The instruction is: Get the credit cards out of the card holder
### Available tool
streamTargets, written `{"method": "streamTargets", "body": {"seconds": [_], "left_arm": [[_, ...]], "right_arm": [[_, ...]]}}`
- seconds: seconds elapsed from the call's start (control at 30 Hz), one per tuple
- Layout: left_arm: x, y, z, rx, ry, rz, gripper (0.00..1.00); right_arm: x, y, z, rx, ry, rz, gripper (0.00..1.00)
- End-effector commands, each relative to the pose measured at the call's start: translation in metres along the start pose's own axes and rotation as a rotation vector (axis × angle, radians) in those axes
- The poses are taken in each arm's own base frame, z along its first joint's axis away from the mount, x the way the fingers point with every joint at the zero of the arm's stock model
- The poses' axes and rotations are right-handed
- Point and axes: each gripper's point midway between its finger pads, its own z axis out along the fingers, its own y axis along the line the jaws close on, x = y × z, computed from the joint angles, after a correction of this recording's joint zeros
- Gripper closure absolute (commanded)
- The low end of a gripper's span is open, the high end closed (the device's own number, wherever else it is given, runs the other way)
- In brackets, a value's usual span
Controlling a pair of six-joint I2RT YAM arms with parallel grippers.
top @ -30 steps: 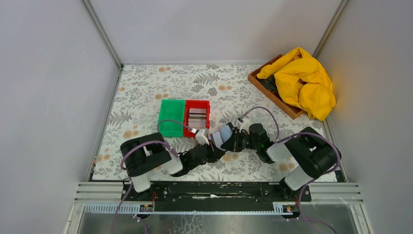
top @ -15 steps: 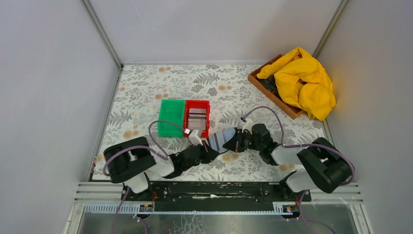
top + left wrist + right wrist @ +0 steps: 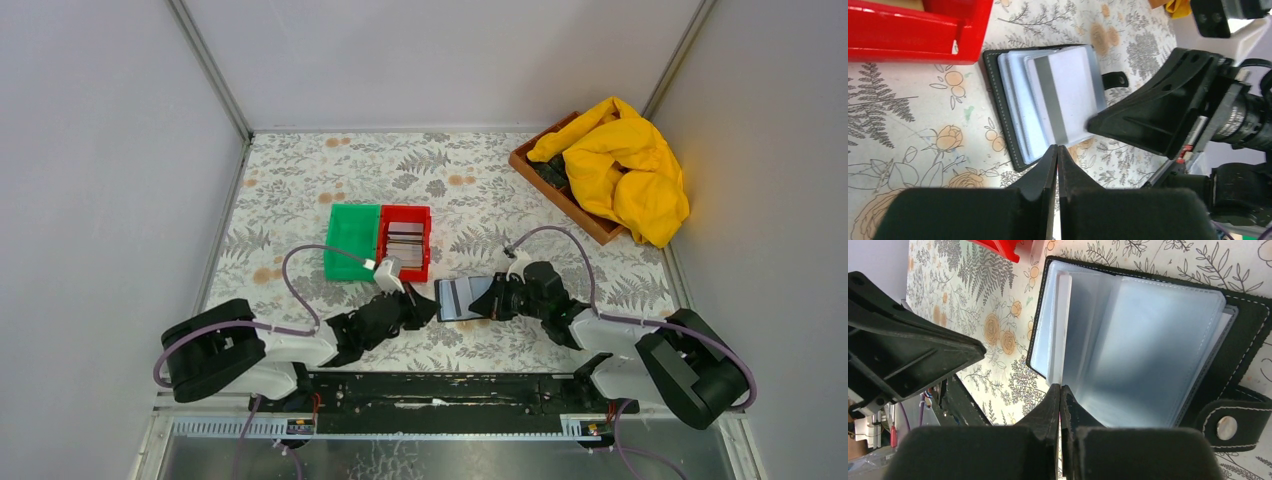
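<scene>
we see our left gripper (image 3: 1057,147) clenched empty, our right gripper (image 3: 1060,386) pinched closed against the holder (image 3: 1148,340). it lies open between them, a striped card (image 3: 1068,85) uppermost. beyond, the red bin (image 3: 427,243) holds cards (image 3: 404,240).

Top camera is looking down over the whole table (image 3: 290,190) from the near edge; both wrist cameras are facing each other close in — sharing the card holder (image 3: 462,298).
</scene>
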Motion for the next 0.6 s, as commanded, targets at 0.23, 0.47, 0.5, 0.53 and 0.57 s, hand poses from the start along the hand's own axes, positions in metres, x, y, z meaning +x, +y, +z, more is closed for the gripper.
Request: {"method": "streamTargets", "body": {"seconds": [0.23, 0.47, 0.5, 0.53, 0.57], "left_arm": [[0.020, 0.012, 0.020, -0.032, 0.044, 0.025, 0.93], [0.023, 0.006, 0.036, -0.034, 0.052, 0.038, 0.94], [0.023, 0.005, 0.037, -0.030, 0.051, 0.037, 0.94], [0.022, 0.003, 0.038, -0.025, 0.049, 0.037, 0.94], [0.021, 0.000, 0.039, -0.020, 0.048, 0.038, 0.94]], "right_arm": [[0.004, 0.003, -0.005, -0.016, -0.004, 0.010, 1.00], [0.008, -0.002, -0.006, -0.003, -0.002, 0.011, 1.00], [0.009, -0.002, -0.006, -0.001, -0.002, 0.011, 1.00], [0.010, -0.003, -0.006, 0.000, 0.001, 0.013, 1.00], [0.010, -0.003, -0.005, -0.002, 0.002, 0.012, 1.00]]}}
